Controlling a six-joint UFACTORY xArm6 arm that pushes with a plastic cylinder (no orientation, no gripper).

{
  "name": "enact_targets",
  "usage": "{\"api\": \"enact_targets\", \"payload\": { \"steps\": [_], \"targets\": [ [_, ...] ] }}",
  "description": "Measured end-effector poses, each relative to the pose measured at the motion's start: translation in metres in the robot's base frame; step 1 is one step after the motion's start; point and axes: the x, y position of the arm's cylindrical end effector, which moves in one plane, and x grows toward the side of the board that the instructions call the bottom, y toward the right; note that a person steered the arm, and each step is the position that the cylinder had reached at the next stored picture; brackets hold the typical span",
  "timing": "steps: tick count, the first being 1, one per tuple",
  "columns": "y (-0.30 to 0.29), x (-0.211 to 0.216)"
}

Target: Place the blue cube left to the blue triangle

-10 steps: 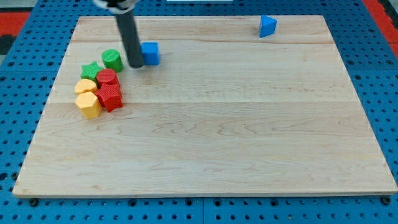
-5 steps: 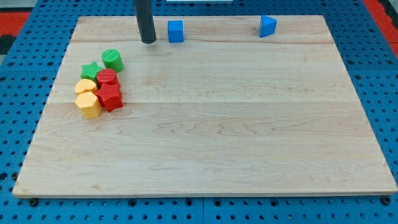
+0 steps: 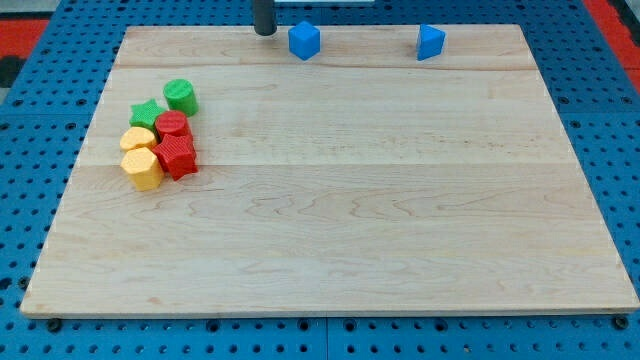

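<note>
Tip: your tip (image 3: 264,32) sits at the view's top edge of the wooden board (image 3: 330,200), just to the view's left of the blue cube, a small gap between them.
Rod: a plain dark rod, so there are no jaws to read as wide or narrow, and it holds nothing.
Blue cube: the blue cube (image 3: 304,40) stands near the board's top edge, turned corner-on to you.
Blue triangle: the blue triangle (image 3: 430,42) is on the same top strip, well apart to the view's right of the cube.
Cluster: at the view's left, the green cylinder (image 3: 180,95), green star (image 3: 146,112), two red blocks (image 3: 175,142) and two yellow blocks (image 3: 140,158) are packed touching, far from your tip.
</note>
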Motion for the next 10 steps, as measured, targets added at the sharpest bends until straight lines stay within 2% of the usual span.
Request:
{"api": "enact_targets", "payload": {
  "steps": [1,2,4,6,7,10],
  "targets": [
    [0.04,0.002],
    [0.042,0.01],
    [0.001,0.023],
    [0.08,0.026],
    [0.048,0.032],
    [0.029,0.264]
  ]
}}
